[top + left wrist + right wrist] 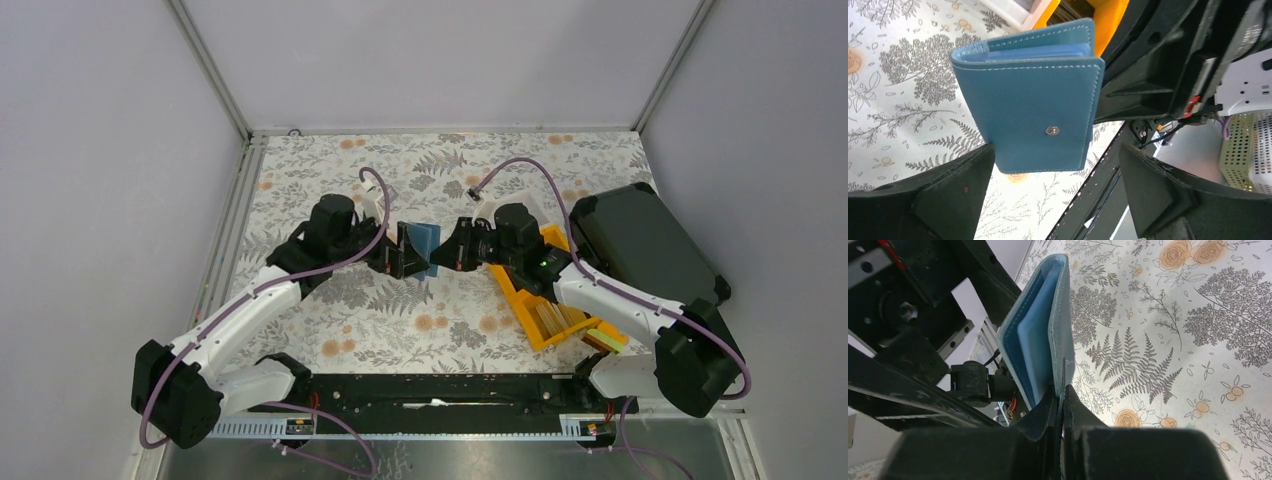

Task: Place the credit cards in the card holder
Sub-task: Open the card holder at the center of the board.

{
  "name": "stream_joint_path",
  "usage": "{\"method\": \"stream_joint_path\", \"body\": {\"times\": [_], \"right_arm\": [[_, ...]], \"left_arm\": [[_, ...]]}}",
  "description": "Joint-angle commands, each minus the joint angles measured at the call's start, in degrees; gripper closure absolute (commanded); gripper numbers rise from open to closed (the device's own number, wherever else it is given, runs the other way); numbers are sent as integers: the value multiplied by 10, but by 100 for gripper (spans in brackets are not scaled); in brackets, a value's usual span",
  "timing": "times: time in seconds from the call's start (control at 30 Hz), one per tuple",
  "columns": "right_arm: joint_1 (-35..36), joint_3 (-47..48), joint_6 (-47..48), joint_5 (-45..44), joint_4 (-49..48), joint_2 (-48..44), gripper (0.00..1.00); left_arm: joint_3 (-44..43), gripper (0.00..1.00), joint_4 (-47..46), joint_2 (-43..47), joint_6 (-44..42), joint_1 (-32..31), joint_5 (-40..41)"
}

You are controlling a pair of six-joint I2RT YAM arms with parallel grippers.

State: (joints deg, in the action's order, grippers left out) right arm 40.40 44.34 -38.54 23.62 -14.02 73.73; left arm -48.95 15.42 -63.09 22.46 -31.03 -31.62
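- Left gripper (pixel 1055 192): the jaws are spread to full width and hold nothing. In its wrist view the two fingers (pixel 948 200) fill the lower corners of the frame. The lower left corner of the card holder (pixel 1030 110) lies just beside the left-hand finger; contact cannot be confirmed.
- Card holder (pixel 429 244): it is at the centre of the overhead view, between the two grippers, and appears to be lifted off the table (pixel 330 180). It stands on edge and is nearly folded. Paler blue pockets (pixel 1034 352) show in the narrow gap between the covers, and a metal snap (pixel 1052 131) sits on the outer cover.
- Handling, as judged: the card holder is light, soft and limp. The covers will likely bend or swing shut if only one is supported, and the smooth outer faces may slip. Take hold at a stitched cover edge, away from the pocket mouths, one cover per gripper, so the fold can be spread.
- Right gripper (pixel 1062 407): the jaws are closed tight on the edge of one cover, at the bottom centre of its wrist view. It alone carries the card holder.
- Orange bin (pixel 540 305): it is right of centre in the overhead view, under the right arm. Its contents are too small to identify, and no credit cards can be confirmed in any view.
- Black case (pixel 640 245): it is at the far right, touching or just beside the bin.
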Motion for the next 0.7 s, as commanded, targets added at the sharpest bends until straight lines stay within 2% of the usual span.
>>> {"method": "stream_joint_path", "body": {"times": [0.0, 0.33, 0.67], "right_arm": [[12, 36, 8, -19, -8, 11, 100], [14, 33, 7, -18, -8, 11, 100], [14, 26, 14, -27, 5, -7, 100]], "left_arm": [[-24, 1, 14, -10, -10, -13, 48], [-40, 5, 52, -13, -29, -19, 94], [-44, 22, 64, 1, -43, -19, 121]]}}
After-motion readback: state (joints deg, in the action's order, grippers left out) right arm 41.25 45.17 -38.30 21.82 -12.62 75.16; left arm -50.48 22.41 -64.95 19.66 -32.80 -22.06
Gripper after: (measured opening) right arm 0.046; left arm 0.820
